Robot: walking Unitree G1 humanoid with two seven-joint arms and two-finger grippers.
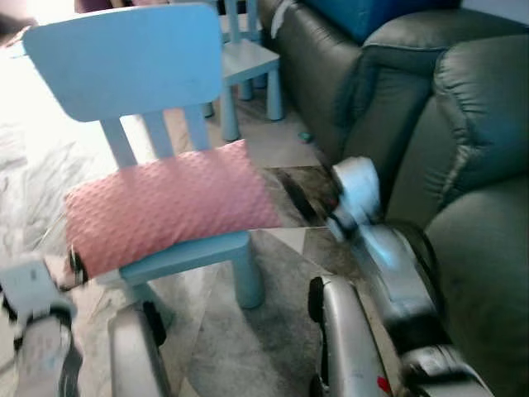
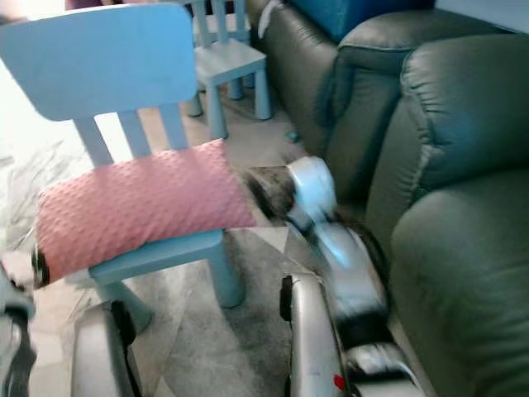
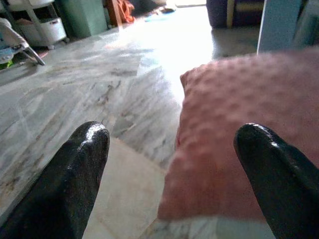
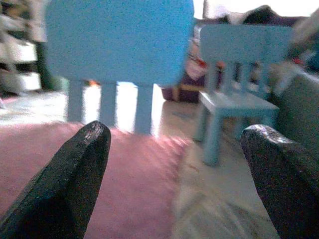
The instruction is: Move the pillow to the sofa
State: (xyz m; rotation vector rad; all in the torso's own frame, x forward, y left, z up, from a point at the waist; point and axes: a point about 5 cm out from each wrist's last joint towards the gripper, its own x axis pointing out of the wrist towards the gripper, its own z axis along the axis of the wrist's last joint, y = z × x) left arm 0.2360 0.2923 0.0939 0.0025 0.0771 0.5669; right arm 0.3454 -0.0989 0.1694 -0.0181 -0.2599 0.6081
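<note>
A pink dimpled pillow (image 1: 165, 207) lies across the seat of a light blue child's chair (image 1: 124, 58). The dark green sofa (image 1: 479, 165) stands to the right of the chair. My left gripper (image 1: 76, 266) sits at the pillow's left end, open; in the left wrist view one finger (image 3: 269, 169) overlaps the pillow (image 3: 239, 114) and the other is over the floor. My right gripper (image 1: 302, 194) is blurred at the pillow's right end, open, with nothing between its fingers (image 4: 75, 174).
A second small blue chair (image 1: 248, 58) stands behind, close to the sofa's arm. A blue cushion (image 1: 388, 16) rests on the sofa at the back. Marble floor (image 3: 99, 89) stretches to the left. My own legs (image 1: 347, 347) show at the bottom.
</note>
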